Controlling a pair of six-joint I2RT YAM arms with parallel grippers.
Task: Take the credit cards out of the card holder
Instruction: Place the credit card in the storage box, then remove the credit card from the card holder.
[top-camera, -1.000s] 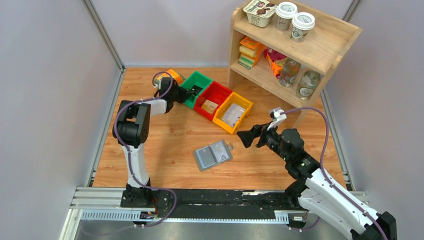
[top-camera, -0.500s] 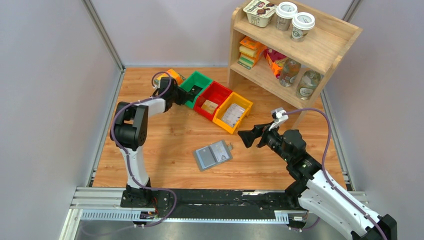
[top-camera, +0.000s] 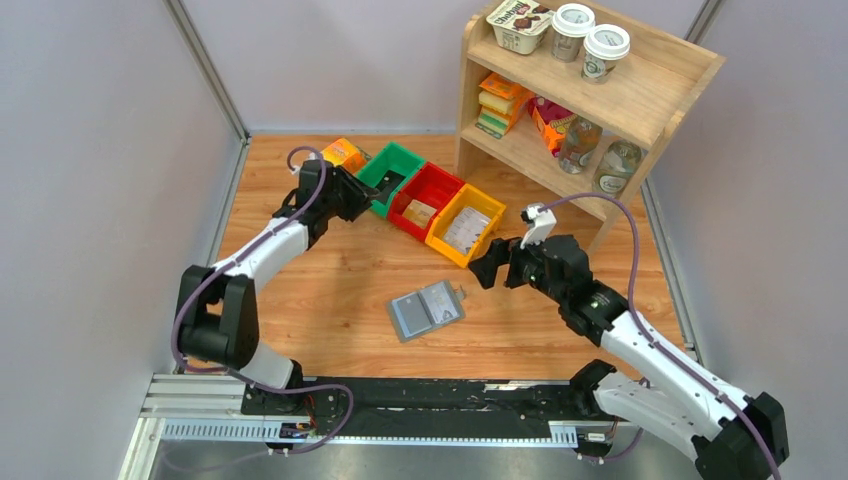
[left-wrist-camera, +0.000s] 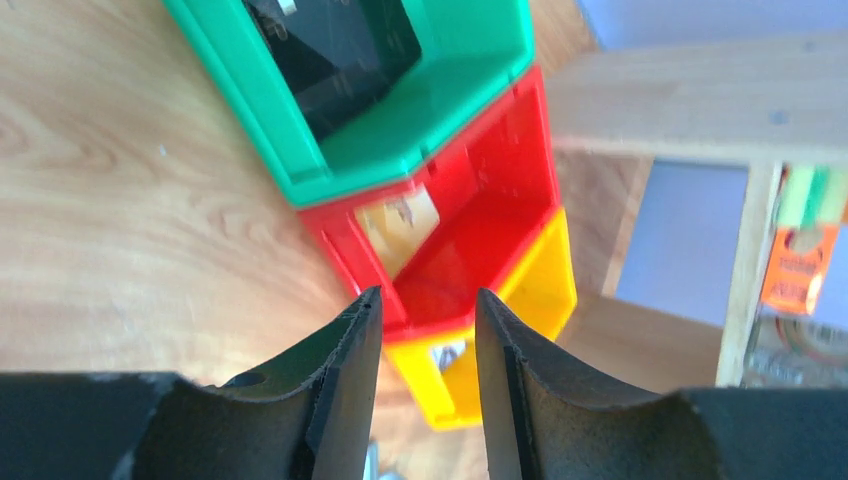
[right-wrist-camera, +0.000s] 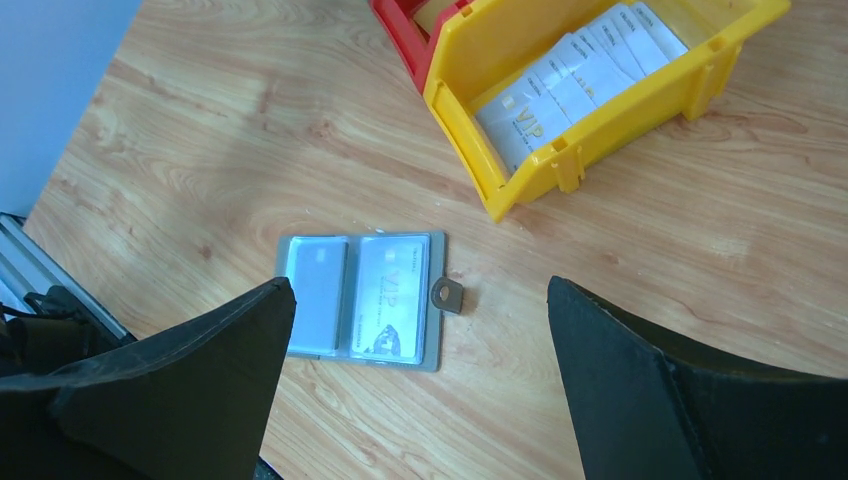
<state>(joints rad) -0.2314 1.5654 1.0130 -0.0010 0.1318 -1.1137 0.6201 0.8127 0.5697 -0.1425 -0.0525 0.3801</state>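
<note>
Nearly under right end effector (right-wrist-camera: 420, 288): cardholder (right-wrist-camera: 362, 300)

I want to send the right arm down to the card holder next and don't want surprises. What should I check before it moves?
1. Card holder lies open, pockets up: ok.
2. VIP card visible in its pocket: ok.
3. Other pocket holds a card: cannot tell.
4. Snap tab clear of the pockets: ok.
5. Right jaws wide open and empty: ok.
6. Left jaws empty, away from the holder, by the green bin: ok.
</note>
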